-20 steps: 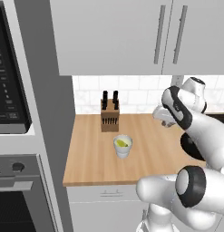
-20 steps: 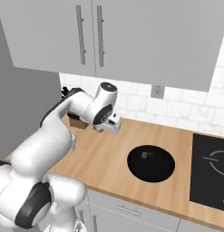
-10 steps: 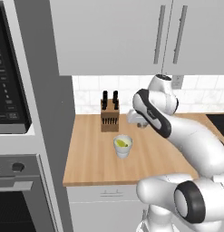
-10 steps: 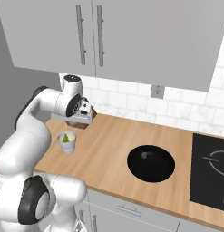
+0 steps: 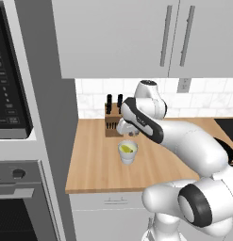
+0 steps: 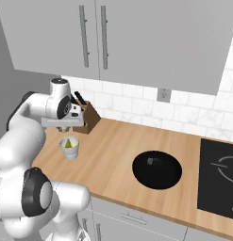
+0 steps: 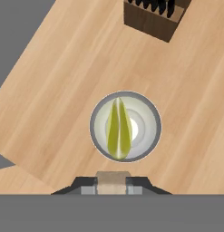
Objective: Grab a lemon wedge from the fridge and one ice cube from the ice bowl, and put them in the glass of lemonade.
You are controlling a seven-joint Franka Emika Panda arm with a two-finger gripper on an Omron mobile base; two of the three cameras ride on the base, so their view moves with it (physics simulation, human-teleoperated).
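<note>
The glass of lemonade (image 5: pixel 128 154) (image 6: pixel 70 149) stands on the wooden counter in front of the knife block. A yellow-green lemon wedge (image 7: pixel 119 129) (image 5: pixel 128 148) (image 6: pixel 69 143) lies inside it. In the hand view I look straight down into the glass (image 7: pixel 94 118). My gripper (image 5: pixel 126 130) (image 6: pixel 66 127) (image 7: pixel 112 182) hangs just above the glass, pointing down. It is shut on a small pale translucent cube, the ice cube (image 7: pixel 112 177), held between the fingertips. The fridge is out of view.
A wooden knife block (image 5: pixel 111 123) (image 6: pixel 87 117) (image 7: pixel 152 18) stands just behind the glass, against the tiled wall. The round black ice bowl sits further right, with a black cooktop (image 6: pixel 219 179) beyond it. An oven stack (image 5: pixel 14 141) borders the counter's left end. Cabinets hang overhead.
My arm has swung left across the counter, from right of the knife block to just above the glass. The gripper has stayed shut. The glass has not moved.
</note>
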